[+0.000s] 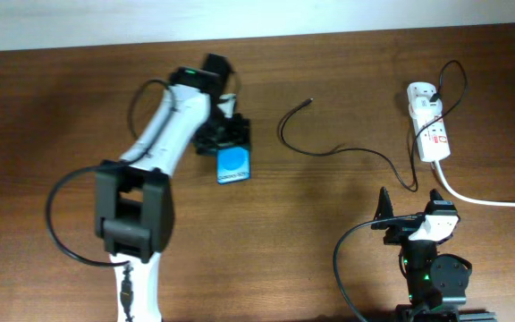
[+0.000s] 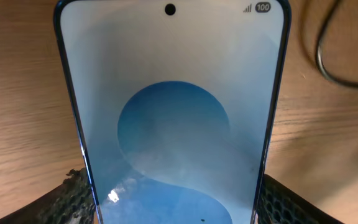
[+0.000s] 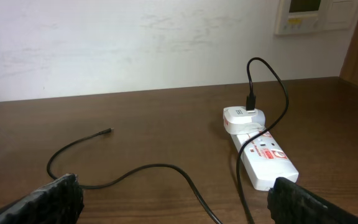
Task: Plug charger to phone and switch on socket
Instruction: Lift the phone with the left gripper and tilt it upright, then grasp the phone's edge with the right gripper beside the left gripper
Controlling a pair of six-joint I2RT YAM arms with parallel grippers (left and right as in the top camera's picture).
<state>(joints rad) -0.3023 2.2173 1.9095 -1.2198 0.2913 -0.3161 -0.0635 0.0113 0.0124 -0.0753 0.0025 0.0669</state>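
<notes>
1. Above the left-centre of the table [image 1: 61, 107], the phone [image 1: 234, 165] is held with its bright blue screen facing up, in the left gripper's jaws.
2. Seen from the left wrist, the phone fills the view. It is a slim slab with a dark blue edge and a pale blue screen with a deeper blue oval. There is a camera hole at the top centre, and signal bars and "100" in the top corner.
3. The left gripper's jaws are clamped on the phone's two long edges. Its meshed black fingers [image 2: 67, 199] press against the sides at the near end.
4. The charger [image 1: 342, 149] is a thin black cable that loops across the middle of the table. Its small plug tip [image 1: 309, 101] lies free, well apart from the phone.
5. The charger's other end rises into a white adaptor [image 3: 243, 116] seated at the far end of the socket [image 1: 432, 134].
6. The socket is a short white strip with red and grey markings, on the right side of the table. A thick white cord [image 1: 481, 199] runs from it off the right edge.
7. The right gripper [image 1: 409, 206] sits near the front right, close to the socket. Its jaws are spread wide and hold nothing.
</notes>
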